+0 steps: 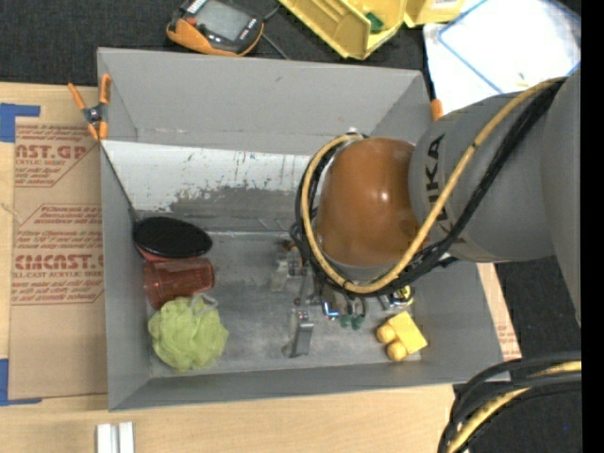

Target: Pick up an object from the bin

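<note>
While the gripper (302,324) hangs low over the grey bin's (236,92) bare floor near the front wall, whether it is apart or together cannot be told. Nearest it, a yellow block (401,336) lies in the front corner on the view's right; a green mesh sponge (187,334), a red cup (179,280) and a black lid (172,239) sit along the opposite wall.

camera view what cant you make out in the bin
- Bin floor beneath the arm's orange cover: hidden by that cover, camera view.
- Red cup: its near side is covered by the green mesh puff and its far side by the black oval lid, camera view.
</note>
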Controlling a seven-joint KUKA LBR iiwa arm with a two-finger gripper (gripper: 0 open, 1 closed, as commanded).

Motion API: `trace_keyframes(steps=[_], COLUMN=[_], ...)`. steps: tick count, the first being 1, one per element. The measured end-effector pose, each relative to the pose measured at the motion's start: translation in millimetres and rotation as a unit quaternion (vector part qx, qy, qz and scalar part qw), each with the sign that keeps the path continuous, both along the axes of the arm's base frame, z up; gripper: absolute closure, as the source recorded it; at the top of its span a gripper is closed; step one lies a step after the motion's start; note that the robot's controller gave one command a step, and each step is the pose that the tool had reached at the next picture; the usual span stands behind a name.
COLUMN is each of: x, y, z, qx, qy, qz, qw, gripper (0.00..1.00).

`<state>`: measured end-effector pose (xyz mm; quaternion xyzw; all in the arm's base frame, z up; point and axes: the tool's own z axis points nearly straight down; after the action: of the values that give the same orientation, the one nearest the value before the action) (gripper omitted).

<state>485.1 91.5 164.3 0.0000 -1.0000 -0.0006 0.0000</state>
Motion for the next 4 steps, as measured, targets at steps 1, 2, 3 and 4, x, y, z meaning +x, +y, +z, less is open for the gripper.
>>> trace_keyframes(steps=[1,2,3,4], x=[9.8,27.1,1.6,-2.0], y=[91,140,146,141], z=[-95,-29,-65,-93], qx=[0.0,-0.001,0.002,0.0], qy=[0.0026,-0.0083,0.0012,-0.0131], qz=[0.014,0.276,0.239,0.42], qw=[0.9999,0.9612,0.9711,0.9073], gripper=[0.0,0.0,0.0,0.0])
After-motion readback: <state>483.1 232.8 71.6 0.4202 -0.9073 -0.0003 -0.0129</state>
